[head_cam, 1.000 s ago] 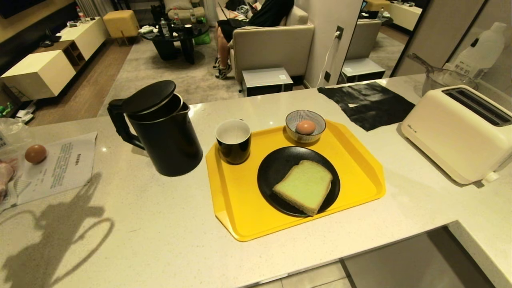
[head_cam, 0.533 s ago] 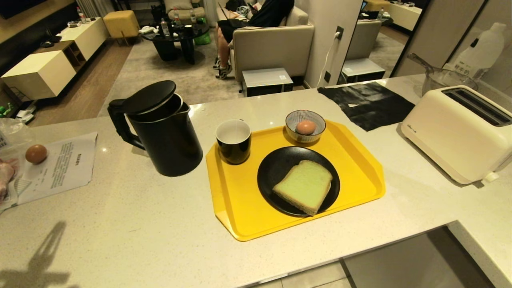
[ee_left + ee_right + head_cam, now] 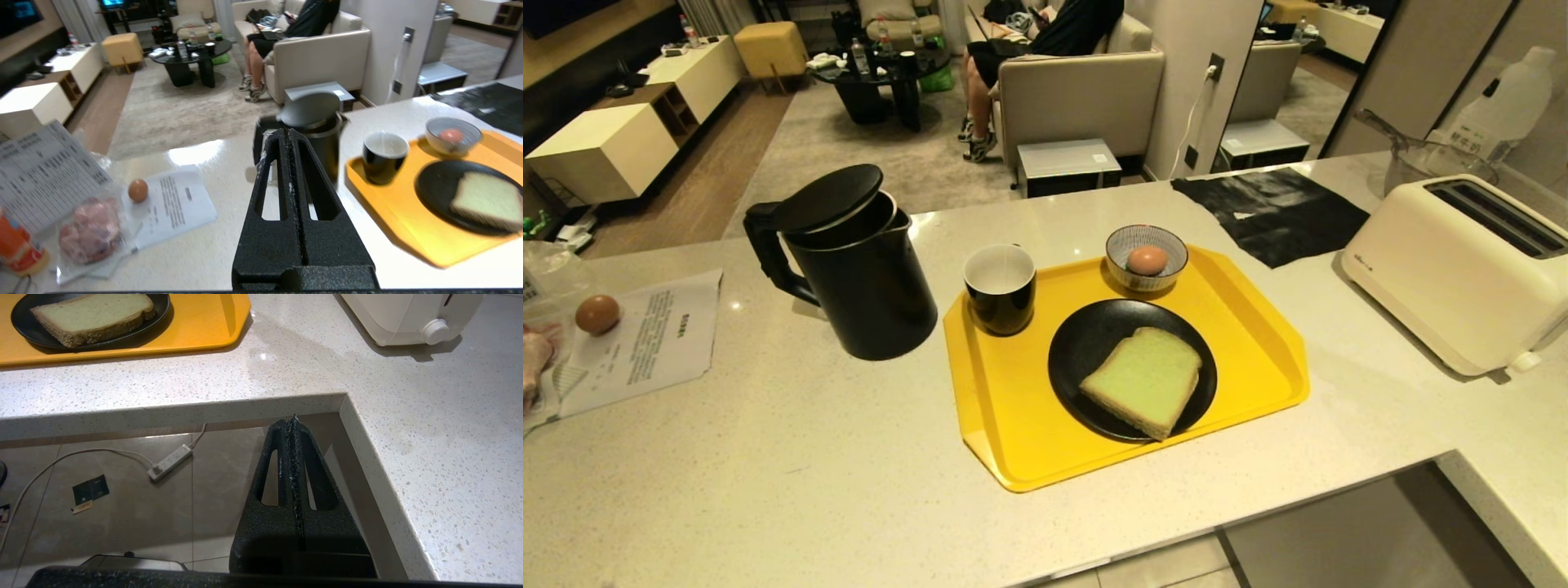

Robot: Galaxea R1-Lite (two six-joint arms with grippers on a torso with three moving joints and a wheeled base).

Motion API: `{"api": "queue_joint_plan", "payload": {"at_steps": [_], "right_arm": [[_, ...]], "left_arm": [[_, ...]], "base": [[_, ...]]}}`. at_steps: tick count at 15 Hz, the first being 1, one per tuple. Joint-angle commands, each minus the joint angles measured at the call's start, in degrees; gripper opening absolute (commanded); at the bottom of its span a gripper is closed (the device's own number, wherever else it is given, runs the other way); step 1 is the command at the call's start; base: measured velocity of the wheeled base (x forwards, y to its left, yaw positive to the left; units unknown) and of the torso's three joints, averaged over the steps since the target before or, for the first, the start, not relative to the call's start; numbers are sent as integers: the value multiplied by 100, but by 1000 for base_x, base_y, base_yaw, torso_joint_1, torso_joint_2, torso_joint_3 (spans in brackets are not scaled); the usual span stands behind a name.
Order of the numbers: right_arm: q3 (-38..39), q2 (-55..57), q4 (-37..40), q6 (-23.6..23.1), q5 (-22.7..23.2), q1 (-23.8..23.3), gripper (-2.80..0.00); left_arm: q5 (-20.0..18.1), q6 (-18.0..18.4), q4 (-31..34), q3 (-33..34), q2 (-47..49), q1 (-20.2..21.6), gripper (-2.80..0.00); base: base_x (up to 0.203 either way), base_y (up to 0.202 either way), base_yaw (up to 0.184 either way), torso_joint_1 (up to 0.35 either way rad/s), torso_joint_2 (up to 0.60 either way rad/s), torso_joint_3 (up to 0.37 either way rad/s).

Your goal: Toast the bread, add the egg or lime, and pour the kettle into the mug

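1. Left gripper (image 3: 289,134) raised above the countertop (image 3: 809,457), pointing level toward the kettle (image 3: 854,265), fingers pressed together, holding nothing; out of the head view.
2. Right gripper (image 3: 293,421) raised past the counter's edge over the tiled floor (image 3: 122,506), fingers closed tight, empty; also out of the head view.
3. Kettle standing upright on the countertop at 9 o'clock of the yellow tray (image 3: 1013,441), just beside its edge, lid (image 3: 827,196) hinged up and tilted, handle facing 9 o'clock.
4. Mug (image 3: 1000,287) upright in the tray's 10 o'clock corner; white inside showing, contents impossible to tell.
5. Striped bowl (image 3: 1147,255) at the tray's 12 o'clock edge, holding the egg (image 3: 1147,260).
6. Black plate (image 3: 1086,343) in the tray's middle, at 6 o'clock of the bowl, carrying the bread (image 3: 1143,380) lying flat toward its 4 o'clock side.
7. Toaster (image 3: 1454,273) on the countertop at 3 o'clock of the tray, well apart, slots open upward.
8. Second egg (image 3: 597,314) far at 9 o'clock of the kettle, resting on a printed sheet (image 3: 645,343).
9. Wrapped pink food packet (image 3: 90,230) beside that sheet, seen in the left wrist view.
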Motion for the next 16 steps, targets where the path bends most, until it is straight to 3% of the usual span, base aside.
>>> {"api": "queue_joint_plan", "payload": {"at_steps": [1, 4, 7, 13, 16], "right_arm": [[149, 8, -6, -5, -1, 2, -280], [149, 8, -6, -5, 3, 2, -280], [149, 8, -6, -5, -1, 2, -280], [149, 8, -6, -5, -1, 2, -280], [149, 8, -6, -5, -1, 2, -280]], "left_arm": [[42, -7, 96, 430, -870, -138, -280], [47, -36, 327, 1074, -1745, -138, -280], [57, -56, 223, 1766, -1800, -136, -280], [62, -47, -1796, 4123, -1800, -137, -280], [75, 77, -2122, 4915, -1800, -132, -280]], "base": [[0, 0, 0, 0, 0, 0], [0, 0, 0, 0, 0, 0], [0, 0, 0, 0, 0, 0], [0, 0, 0, 0, 0, 0], [0, 0, 0, 0, 0, 0]]}}
